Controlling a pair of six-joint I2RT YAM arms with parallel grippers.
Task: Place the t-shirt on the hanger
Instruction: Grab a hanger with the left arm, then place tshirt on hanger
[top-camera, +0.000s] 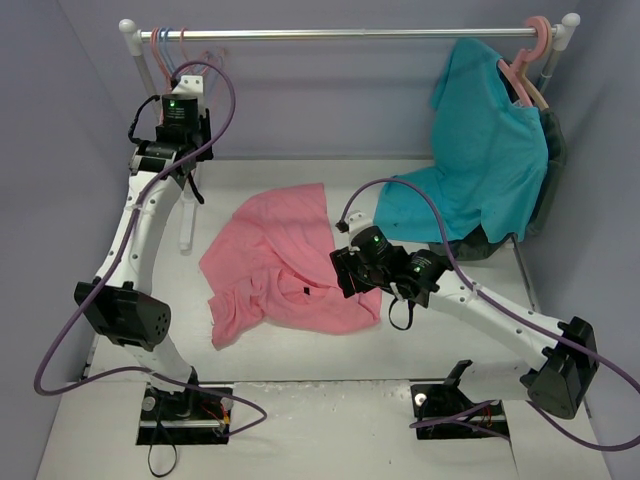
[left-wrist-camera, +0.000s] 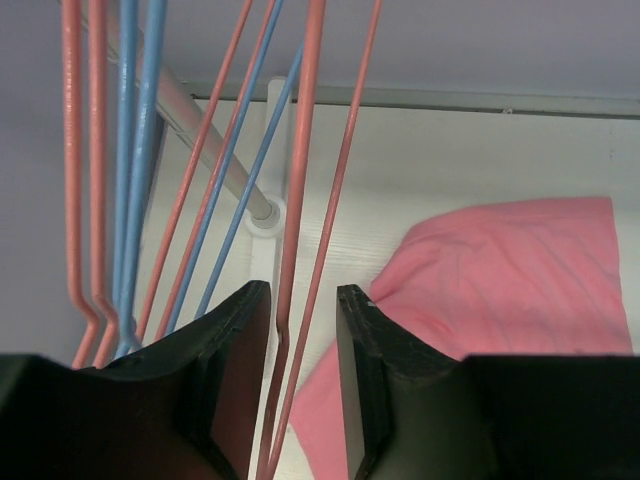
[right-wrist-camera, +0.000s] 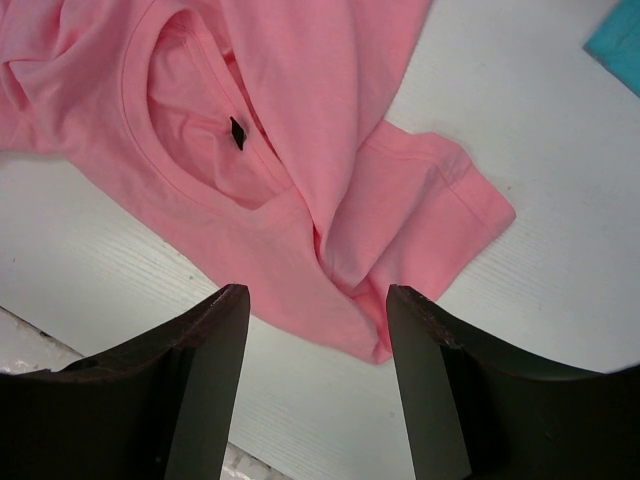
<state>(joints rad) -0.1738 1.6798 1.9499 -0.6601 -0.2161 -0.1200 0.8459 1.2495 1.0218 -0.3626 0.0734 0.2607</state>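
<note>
The pink t-shirt (top-camera: 275, 265) lies crumpled on the white table, collar opening up; it also shows in the left wrist view (left-wrist-camera: 500, 270) and the right wrist view (right-wrist-camera: 300, 120). The thin pink hanger (left-wrist-camera: 303, 150) hangs at the left end of the rail. My left gripper (top-camera: 185, 88) is raised at it, and in its wrist view the gripper (left-wrist-camera: 298, 300) is open with two of the hanger's wires running between the jaws, not pinched. My right gripper (top-camera: 345, 272) is open and empty well above the shirt's near right edge, where a sleeve (right-wrist-camera: 420, 210) folds over, as its wrist view (right-wrist-camera: 318, 300) shows.
A teal t-shirt (top-camera: 490, 150) hangs on a thick pink hanger (top-camera: 538, 40) at the right end of the rail (top-camera: 350, 33). Thin blue hangers (left-wrist-camera: 135, 150) and another pink one hang left of my left gripper. The rack's post (top-camera: 135, 60) and grey walls close in.
</note>
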